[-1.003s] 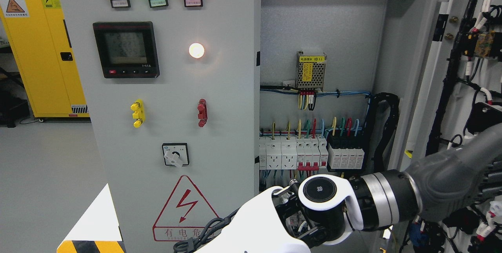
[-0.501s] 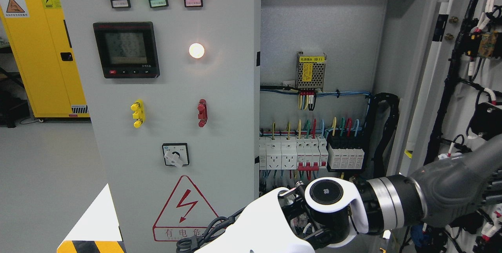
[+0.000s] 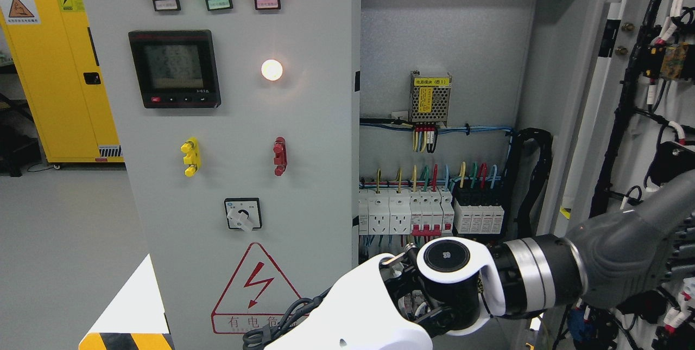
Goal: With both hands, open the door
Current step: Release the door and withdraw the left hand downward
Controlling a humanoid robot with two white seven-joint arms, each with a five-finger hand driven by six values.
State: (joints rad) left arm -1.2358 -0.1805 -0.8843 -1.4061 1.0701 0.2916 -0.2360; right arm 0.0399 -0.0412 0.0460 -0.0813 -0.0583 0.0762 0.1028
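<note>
head camera, close, facing cabinet (image 3: 450,40)

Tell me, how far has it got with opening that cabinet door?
Mostly done, it seems: the right door is swung wide, baring the breakers and wiring inside. The left panel with its lamps faces the camera, apparently shut. In hand: the left arm reaches across low in front of the opening; its robot hand is hidden. What remains is unclear, perhaps only withdrawing.
</note>
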